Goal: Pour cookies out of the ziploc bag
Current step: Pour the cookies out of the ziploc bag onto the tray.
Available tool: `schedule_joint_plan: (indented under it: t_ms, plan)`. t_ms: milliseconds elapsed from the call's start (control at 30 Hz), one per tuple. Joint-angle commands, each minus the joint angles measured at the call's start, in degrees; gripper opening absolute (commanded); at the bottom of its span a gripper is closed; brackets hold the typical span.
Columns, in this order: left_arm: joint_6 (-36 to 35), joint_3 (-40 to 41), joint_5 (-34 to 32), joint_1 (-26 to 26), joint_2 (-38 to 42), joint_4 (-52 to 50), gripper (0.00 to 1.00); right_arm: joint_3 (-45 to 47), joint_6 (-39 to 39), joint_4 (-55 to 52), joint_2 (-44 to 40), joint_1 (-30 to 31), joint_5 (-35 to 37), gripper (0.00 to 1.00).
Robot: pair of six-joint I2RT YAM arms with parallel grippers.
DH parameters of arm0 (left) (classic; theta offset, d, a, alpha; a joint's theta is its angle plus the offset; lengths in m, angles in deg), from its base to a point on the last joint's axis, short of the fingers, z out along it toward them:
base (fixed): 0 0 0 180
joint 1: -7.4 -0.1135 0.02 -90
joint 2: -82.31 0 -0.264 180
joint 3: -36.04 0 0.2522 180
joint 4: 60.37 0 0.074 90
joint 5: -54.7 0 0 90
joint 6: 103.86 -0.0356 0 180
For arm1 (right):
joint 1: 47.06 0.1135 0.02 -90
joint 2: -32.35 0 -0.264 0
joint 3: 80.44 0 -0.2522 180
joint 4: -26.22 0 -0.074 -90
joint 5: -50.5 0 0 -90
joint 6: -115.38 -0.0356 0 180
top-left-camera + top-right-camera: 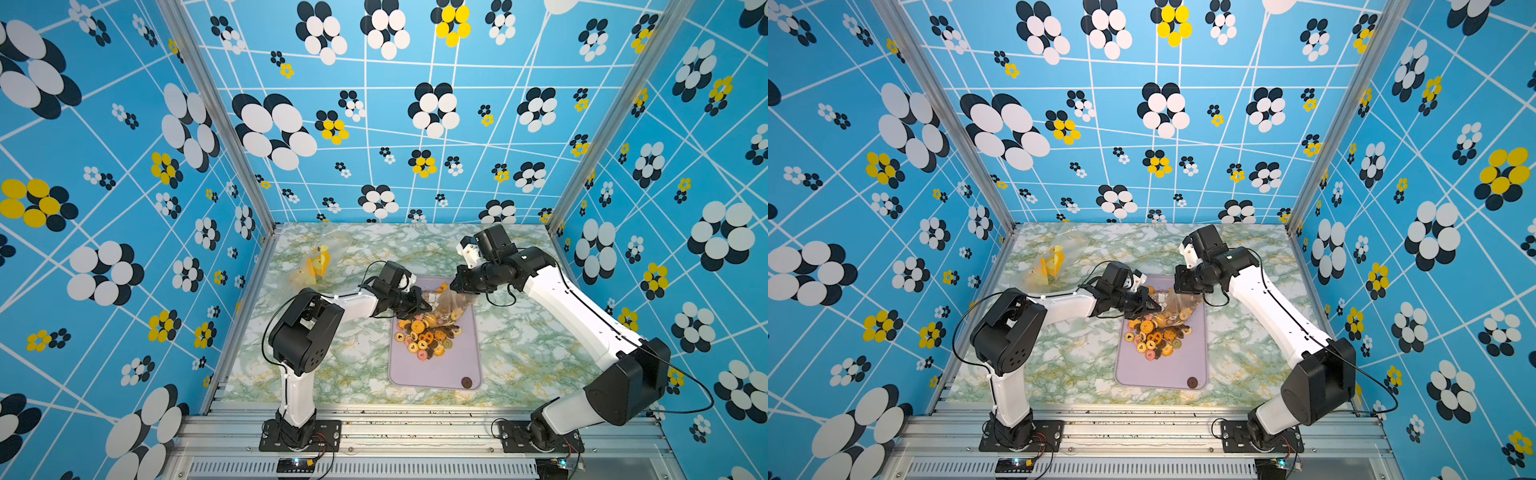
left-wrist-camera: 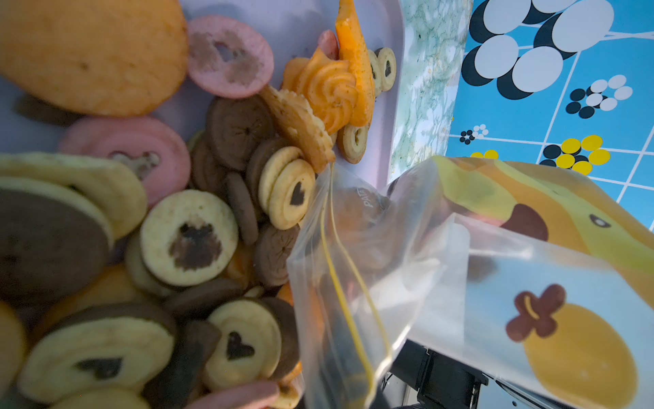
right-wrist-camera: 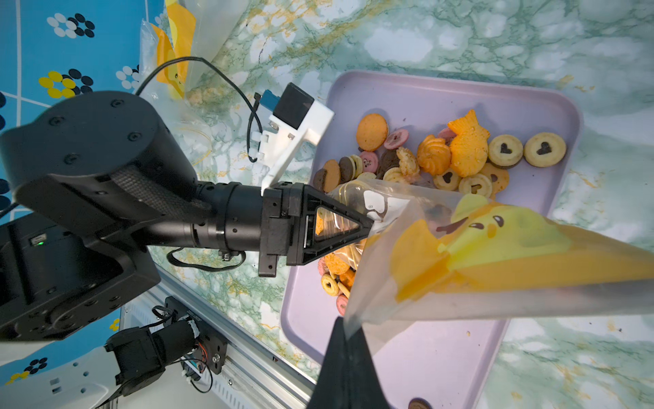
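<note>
The ziploc bag (image 1: 451,305) (image 1: 1177,305) is clear with a yellow duck print and hangs tilted over a lilac tray (image 1: 436,374) (image 1: 1158,374), mouth down. My right gripper (image 1: 459,287) (image 3: 346,324) is shut on its raised bottom corner. My left gripper (image 1: 428,306) (image 3: 369,223) is shut on the bag's edge beside the zip. The cookies (image 1: 424,336) (image 1: 1154,336) (image 3: 442,155) lie heaped on the tray under the mouth, in orange, brown, pink and cream with dark hearts. A few show through the bag (image 2: 389,265). One dark cookie (image 1: 466,382) lies alone at the tray's near right corner.
Another clear bag with a yellow print (image 1: 318,262) (image 1: 1054,262) lies on the marble-patterned table at the back left. Blue patterned walls close in three sides. A metal rail with both arm bases runs along the front edge.
</note>
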Motion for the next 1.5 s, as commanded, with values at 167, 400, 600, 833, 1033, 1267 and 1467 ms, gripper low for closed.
schedule_joint_plan:
  t_ms: [167,400,600,833,1033,1267,1467]
  plan:
    - [-0.96,2.01,0.14,-0.80,0.59,0.47,0.19,-2.31,-0.13,-1.35,-0.05,0.46,0.93,0.00]
    - [-1.52,1.67,0.18,-1.21,0.94,-0.54,0.24,-2.98,-0.13,-1.64,-0.13,0.71,1.07,0.00]
    - [-2.03,1.30,-0.26,-1.29,1.84,-1.61,0.26,-3.36,-0.14,-1.98,-0.45,1.07,1.24,0.00]
    - [-3.03,1.23,-1.07,-1.33,2.93,-3.86,0.27,-5.18,-0.21,-3.19,-0.58,1.85,1.66,0.00]
    - [-3.69,1.77,-1.56,-1.92,3.76,-4.76,0.29,-4.93,-0.04,-2.95,0.18,2.11,1.95,0.00]
    - [-4.11,2.02,-1.68,-2.47,3.80,-5.38,0.33,-6.68,-0.02,-4.05,-0.10,2.27,2.29,0.00]
    - [-4.07,2.16,-1.66,-2.94,3.85,-5.38,0.34,-9.49,0.09,-5.52,-0.41,2.81,2.64,0.00]
